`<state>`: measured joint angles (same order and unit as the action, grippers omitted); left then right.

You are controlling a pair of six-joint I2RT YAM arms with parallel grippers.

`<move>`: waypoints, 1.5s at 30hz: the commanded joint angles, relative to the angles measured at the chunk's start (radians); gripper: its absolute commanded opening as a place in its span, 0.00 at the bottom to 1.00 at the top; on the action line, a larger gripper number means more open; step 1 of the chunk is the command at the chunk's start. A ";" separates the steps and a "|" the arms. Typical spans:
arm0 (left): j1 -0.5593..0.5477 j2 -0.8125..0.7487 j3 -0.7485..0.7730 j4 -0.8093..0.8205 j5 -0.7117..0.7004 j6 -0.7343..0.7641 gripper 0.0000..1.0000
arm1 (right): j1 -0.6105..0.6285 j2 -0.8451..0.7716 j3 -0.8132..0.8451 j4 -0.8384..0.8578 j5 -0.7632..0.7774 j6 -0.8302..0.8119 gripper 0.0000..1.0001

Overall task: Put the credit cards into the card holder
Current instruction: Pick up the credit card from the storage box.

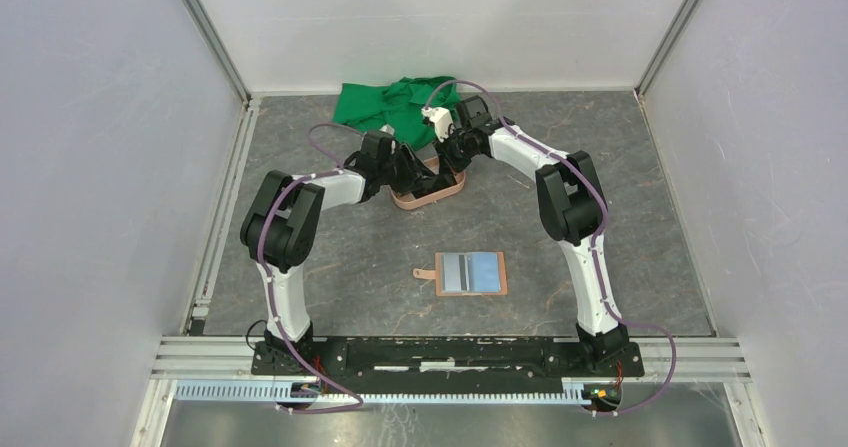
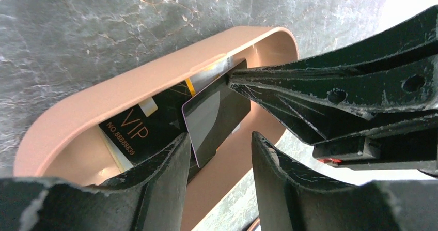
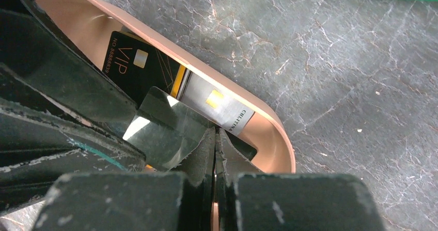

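The right gripper point(image 3: 215, 134) is pinched tight on one edge of a glossy dark card point(image 3: 165, 125) and holds it tilted up out of the salmon tray point(image 3: 279, 138), with its lower corner down among the cards beneath. The left gripper point(image 2: 219, 138) stands with its jaws apart, one on either side of that same card but not closed on it, and the card's low corner runs just beside one finger point(image 2: 165, 169). Under the raised card a black VIP card point(image 2: 129, 130) and a grey card point(image 3: 219, 107) with a gold chip lie flat in the tray against its wall. This looks like a handover or a two-handed lift. To do it well, the left jaws should close squarely on the card's flat faces, in from the corner, before the right lets go. The lift should then go straight up, so the low corner neither drags the VIP card nor catches the tray's rim. The two grippers crowd close over the tray, leaving little room to turn there. The card holder point(image 1: 470, 273) lies open and flat on the table point(image 1: 330, 257), well apart from the tray on the near side, with bare tabletop between them. A green cloth point(image 1: 385, 102) sits just behind the tray, so the freer way out is toward the arms' bases.
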<state>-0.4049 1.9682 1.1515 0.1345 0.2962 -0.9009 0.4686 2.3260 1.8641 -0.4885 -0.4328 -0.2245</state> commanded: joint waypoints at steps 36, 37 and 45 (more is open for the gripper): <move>0.025 0.067 -0.154 0.558 0.131 -0.216 0.46 | -0.067 -0.139 -0.008 0.059 -0.184 0.050 0.02; 0.025 0.072 -0.155 0.568 0.133 -0.226 0.46 | -0.068 -0.141 -0.008 0.061 -0.186 0.051 0.02; 0.020 0.104 -0.146 0.619 0.115 -0.264 0.38 | -0.077 -0.161 -0.014 0.069 -0.201 0.057 0.02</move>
<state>-0.3817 2.0579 0.9806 0.6739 0.4206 -1.1122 0.3973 2.2295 1.8542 -0.4484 -0.6067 -0.1795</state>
